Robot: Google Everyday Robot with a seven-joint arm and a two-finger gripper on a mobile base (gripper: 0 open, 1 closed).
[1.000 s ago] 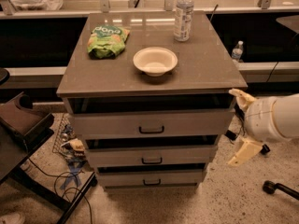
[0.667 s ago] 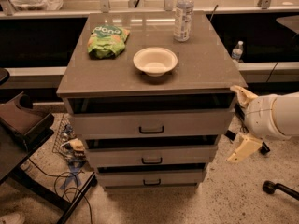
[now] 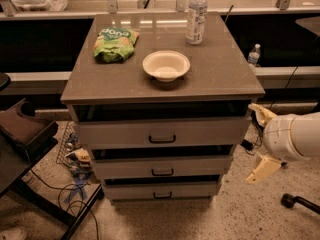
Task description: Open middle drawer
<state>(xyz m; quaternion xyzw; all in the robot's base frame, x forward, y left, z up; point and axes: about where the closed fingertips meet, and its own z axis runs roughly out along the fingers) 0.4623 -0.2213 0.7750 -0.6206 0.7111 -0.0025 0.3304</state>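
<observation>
The grey cabinet has three drawers stacked under its top. The middle drawer has a flat grey front with a small black bar handle, and it sits closed between the taller top drawer and the narrow bottom drawer. My gripper is at the cabinet's right side, level with the top and middle drawers. It is open, with one cream finger up and one finger down. It touches no handle.
On the cabinet top stand a white bowl, a green snack bag and a water bottle. A dark chair and cables lie at the left. A small bottle stands on the shelf behind.
My gripper has dropped slightly beside the cabinet's right edge. The drawers have not moved.
</observation>
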